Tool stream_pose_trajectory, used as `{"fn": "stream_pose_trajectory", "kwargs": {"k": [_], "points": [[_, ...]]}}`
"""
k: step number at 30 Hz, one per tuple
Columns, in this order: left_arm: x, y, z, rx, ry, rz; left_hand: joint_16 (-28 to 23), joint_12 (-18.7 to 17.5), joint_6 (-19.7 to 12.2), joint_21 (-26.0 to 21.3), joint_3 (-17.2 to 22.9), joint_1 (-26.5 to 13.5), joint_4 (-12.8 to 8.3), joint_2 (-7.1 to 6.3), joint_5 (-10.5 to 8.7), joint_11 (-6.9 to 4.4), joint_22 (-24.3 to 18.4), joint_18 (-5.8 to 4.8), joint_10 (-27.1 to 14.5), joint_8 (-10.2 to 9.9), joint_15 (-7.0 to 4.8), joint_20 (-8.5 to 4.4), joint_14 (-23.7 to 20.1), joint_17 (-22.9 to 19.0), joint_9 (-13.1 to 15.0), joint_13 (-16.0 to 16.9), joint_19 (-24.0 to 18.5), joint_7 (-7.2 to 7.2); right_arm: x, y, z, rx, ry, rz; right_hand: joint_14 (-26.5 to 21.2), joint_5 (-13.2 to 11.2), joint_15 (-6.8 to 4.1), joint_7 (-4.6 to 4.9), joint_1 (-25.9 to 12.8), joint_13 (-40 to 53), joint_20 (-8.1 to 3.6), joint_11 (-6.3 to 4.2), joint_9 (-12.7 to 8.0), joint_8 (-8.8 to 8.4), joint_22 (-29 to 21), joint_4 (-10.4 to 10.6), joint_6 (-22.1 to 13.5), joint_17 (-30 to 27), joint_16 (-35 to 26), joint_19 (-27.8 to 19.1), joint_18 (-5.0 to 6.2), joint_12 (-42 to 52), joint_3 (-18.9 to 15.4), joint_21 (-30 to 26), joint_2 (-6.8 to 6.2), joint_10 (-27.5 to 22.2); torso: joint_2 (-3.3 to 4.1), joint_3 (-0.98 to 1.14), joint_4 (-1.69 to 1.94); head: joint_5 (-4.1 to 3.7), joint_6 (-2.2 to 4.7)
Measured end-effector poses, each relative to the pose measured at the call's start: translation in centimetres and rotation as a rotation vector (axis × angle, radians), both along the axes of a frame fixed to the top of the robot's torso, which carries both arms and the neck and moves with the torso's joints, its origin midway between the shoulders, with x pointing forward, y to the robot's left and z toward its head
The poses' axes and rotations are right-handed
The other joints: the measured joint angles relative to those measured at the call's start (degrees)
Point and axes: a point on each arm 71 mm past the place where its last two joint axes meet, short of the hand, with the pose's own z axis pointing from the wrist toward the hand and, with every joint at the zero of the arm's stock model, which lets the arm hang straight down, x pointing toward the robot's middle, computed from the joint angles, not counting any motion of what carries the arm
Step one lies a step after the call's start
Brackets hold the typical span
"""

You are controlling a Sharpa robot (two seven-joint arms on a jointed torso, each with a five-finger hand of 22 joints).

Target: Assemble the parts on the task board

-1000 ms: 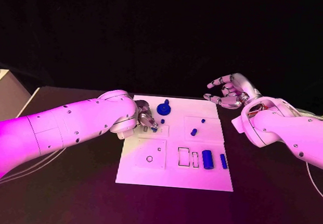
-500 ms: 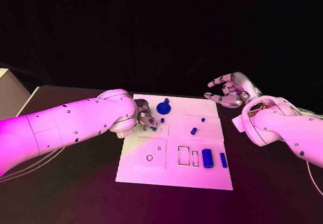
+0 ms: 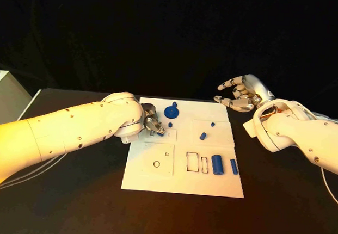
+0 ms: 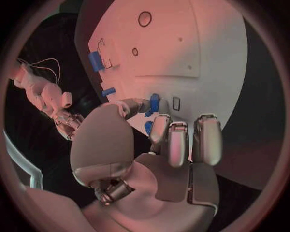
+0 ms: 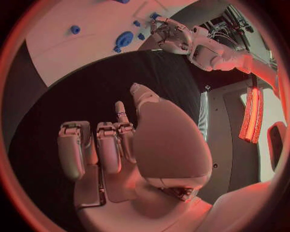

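the left hand (image 3: 153,125) was low over the far-left part of the task board (image 3: 183,183), its fingers drawn together around a small blue part (image 4: 154,102); in the left wrist view the thumb and a fingertip pinched that piece just above the board's white face, beside a small rectangular outline. the rest of its fingers (image 4: 180,140) lay curled side by side, not spread.

the right hand (image 3: 240,93) was raised off the table (image 3: 288,203), beyond the board's far right corner and well apart from every part. its fingers were half curled and separated, palm turned toward the board, and nothing sat in them; the right wrist view showed the same loose, empty curl over bare black tabletop.

on the board, a round blue part with a stem (image 3: 172,112) stood near the far edge, close to the left hand. a small blue peg (image 3: 212,125) and a short blue piece (image 3: 203,136) lay toward the middle right. nearer the robot, a blue cylinder (image 3: 217,165) and a thin blue bar (image 3: 234,167) lay side by side, just right of two rectangular recesses (image 3: 191,162). a small round hole (image 3: 156,164) sat in the left panel.
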Motion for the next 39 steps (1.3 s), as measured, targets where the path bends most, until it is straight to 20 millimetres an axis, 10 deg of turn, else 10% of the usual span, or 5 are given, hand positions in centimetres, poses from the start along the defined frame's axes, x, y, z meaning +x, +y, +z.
{"fn": "stream_pose_trajectory", "kwargs": {"k": [19, 39], "points": [[0.3, -0.5, -0.1, 0.016, 0.007, -0.008, 0.00, 0.00, 0.46, 0.21, 0.00, -0.24, 0.00, 0.36, 0.24, -0.20, 0.19, 0.01, 0.22, -0.02, 0.00, 0.00, 0.00, 0.00, 3.01, 0.01, 0.00, 0.00, -0.1, 0.0, 0.0, 0.001, 0.000, 0.001, 0.00, 0.00, 0.00, 0.00, -0.23, -0.01, 0.00, 0.00, 0.00, 0.00, -0.01, 0.00, 0.00, 0.00, 0.00, 0.00, 0.00, 0.00, 0.01, 0.00, -0.23, 0.00, 0.01, 0.04, -0.06, 0.03, -0.26], [0.5, -1.1, 0.0, 0.046, 0.016, -0.028, 0.00, 0.00, 0.72, 0.21, -0.32, -0.72, -0.32, 0.79, 0.23, -0.58, 0.57, 0.01, 0.84, -0.07, -0.41, -0.41, 0.00, 0.00, 12.33, -0.05, 0.41, -0.08, -0.1, 0.0, 0.0, 0.001, 0.000, 0.003, 0.00, 0.00, 0.00, 0.00, -0.23, -0.01, 0.00, 0.00, 0.05, 0.00, 0.03, 0.15, 0.00, 0.00, 0.00, 0.00, 0.00, 0.00, 0.16, 0.00, -0.23, 0.00, -0.02, 0.11, -0.09, -0.14, -0.65]]}}
